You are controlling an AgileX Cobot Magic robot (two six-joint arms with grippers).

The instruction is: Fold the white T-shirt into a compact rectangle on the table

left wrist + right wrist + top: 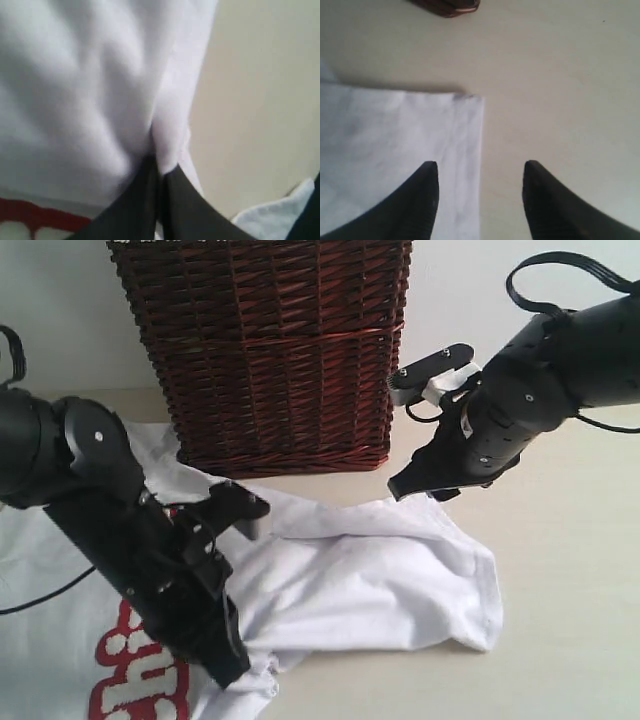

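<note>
Left wrist view: the black left gripper (160, 169) nips only a thin fold of the crumpled soft white cotton T-shirt (380, 570) on the pale cream table (570, 580), which may slip out if pulled, while the right gripper (480, 185) gapes empty

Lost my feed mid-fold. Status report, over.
Left end effector shut on the white T-shirt, pinching a fold. Right end effector open, empty, over the shirt's edge. Wicker basket close behind the shirt, near the right arm.
</note>
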